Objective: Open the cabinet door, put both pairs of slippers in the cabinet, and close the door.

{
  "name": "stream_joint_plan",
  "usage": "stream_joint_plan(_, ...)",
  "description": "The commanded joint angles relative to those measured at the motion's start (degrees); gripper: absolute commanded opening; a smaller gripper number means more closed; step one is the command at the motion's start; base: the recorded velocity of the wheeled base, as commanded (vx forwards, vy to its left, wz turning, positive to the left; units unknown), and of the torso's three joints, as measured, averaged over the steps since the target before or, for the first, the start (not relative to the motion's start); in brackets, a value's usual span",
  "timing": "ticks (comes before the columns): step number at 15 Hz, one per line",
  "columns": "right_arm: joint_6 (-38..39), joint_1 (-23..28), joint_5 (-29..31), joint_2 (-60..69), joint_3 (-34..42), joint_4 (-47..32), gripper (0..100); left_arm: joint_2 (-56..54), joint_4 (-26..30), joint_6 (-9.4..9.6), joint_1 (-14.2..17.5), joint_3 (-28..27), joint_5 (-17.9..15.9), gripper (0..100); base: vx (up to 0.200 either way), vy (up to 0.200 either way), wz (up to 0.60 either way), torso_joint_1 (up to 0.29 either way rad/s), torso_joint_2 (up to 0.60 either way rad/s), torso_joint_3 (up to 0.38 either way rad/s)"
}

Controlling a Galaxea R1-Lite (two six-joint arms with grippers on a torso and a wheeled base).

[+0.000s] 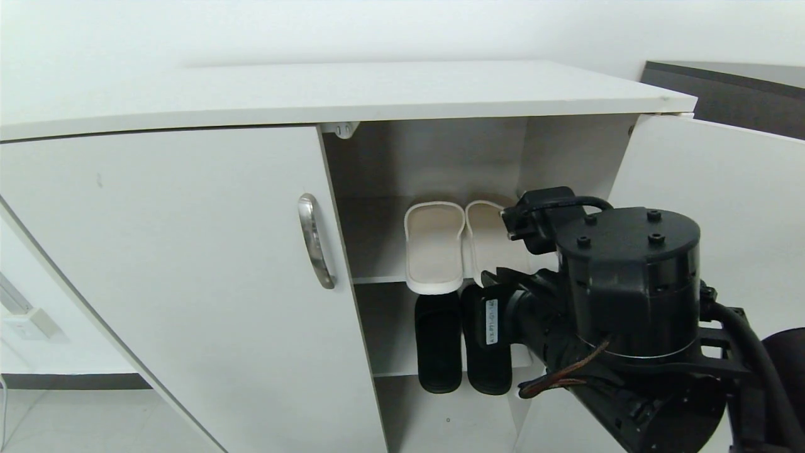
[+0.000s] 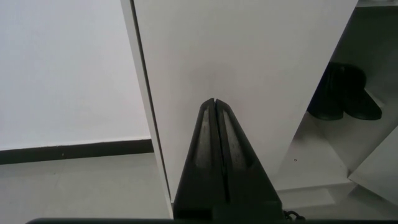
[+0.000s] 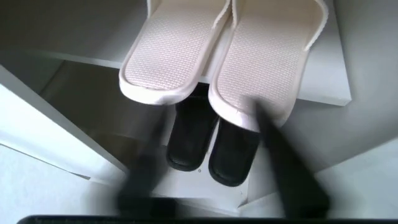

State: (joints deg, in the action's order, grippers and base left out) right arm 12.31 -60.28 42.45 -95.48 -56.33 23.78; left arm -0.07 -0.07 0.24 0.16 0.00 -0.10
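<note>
L gripper pinched together, empty, facing closed L door. Cabinet: white slippers on upper level, black slippers one level down, both prs in. R gripper spread wide, empty, just in front of them. R door open, so only closing is left imo.

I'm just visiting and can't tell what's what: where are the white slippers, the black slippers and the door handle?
white slippers [image 1: 434, 248]: head view, footbed of the left one
black slippers [image 1: 438, 352]: head view, footbed of the left one
door handle [image 1: 314, 248]: head view, middle of the metal bar
</note>
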Motion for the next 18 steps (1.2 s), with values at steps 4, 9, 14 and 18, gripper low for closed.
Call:
stream_joint_plan(4, 0.08, -0.27, -0.08, -0.24, 0.61, 0.03, 0, 0.07, -0.01, -0.16, 0.02, 0.00, 0.01, 0, 0.000, 0.000, 0.00, 0.000, 0.00, 0.000)
stream_joint_plan(9, 0.17, -0.54, -0.08, -0.68, 1.05, 0.12, 0, 0.07, -0.01, -0.16, 0.02, 0.00, 0.01, 0, -0.080, 0.000, 0.00, 0.000, 0.00, 0.002)
stream_joint_plan(14, 0.34, -0.54, -0.08, -1.03, 1.58, 0.12, 0, 0.07, -0.01, -0.16, 0.02, 0.00, 0.01, 0, -0.200, 0.000, 0.00, 0.004, 0.00, 0.002)
stream_joint_plan(18, 0.52, -0.54, -0.61, -0.94, 2.02, 0.12, 0, 0.07, -0.01, -0.16, 0.02, 0.00, -0.08, 0, -0.200, 0.000, 0.00, -0.001, 0.00, 0.005)
